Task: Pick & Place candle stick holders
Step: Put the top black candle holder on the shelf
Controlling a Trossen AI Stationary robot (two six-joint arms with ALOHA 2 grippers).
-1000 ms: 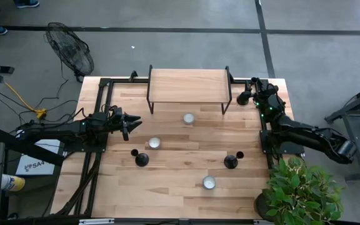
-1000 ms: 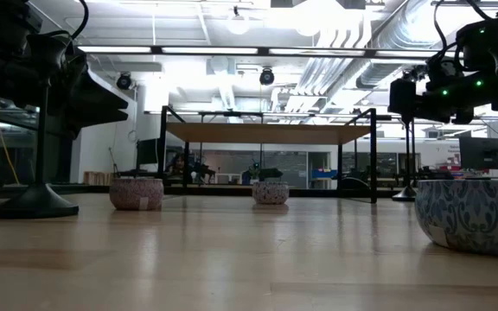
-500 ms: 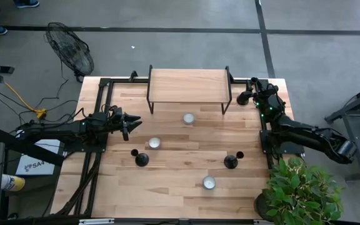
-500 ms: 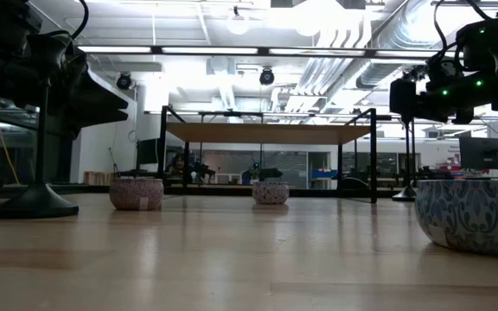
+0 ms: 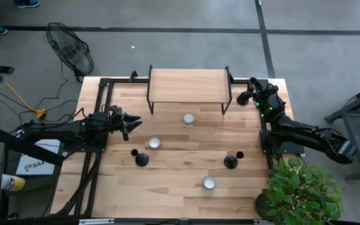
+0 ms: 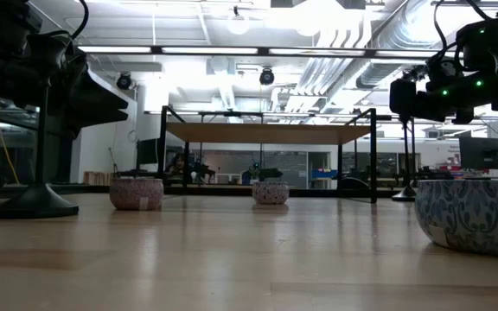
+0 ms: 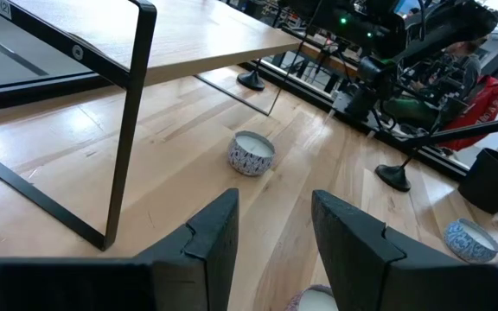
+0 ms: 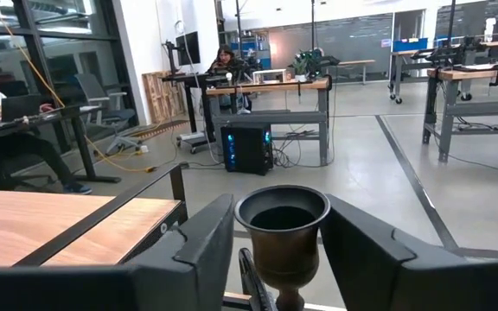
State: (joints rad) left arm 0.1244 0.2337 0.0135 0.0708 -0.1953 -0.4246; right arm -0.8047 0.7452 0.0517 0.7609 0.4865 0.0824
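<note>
Three black candle stick holders are in view. One stands on its round base [image 5: 243, 97] at the table's far right corner, and its cup [image 8: 282, 216] sits between the fingers of my right gripper [image 5: 254, 84]. The other two stand free on their bases at mid-table, one on the left [image 5: 141, 159] and one on the right [image 5: 230, 161]. My left gripper [image 7: 275, 233] waits open at the table's left side [image 5: 133, 122], with nothing between its fingers. My right gripper has the holder's cup between its two fingers, one on each side of the cup's wall [image 8: 242, 226], just under the rim. The fingers [image 8: 199, 259] come in level. The holder stands upright, its stem [image 6: 409, 155] running down to the base on the table.
A wooden shelf on black legs [image 5: 188, 85] stands at the far middle. Three small patterned bowls [image 5: 188, 118] [image 5: 154, 142] [image 5: 209, 182] sit between the holders. A potted plant [image 5: 302, 194] stands at the near right corner. People sit at desks in the room beyond.
</note>
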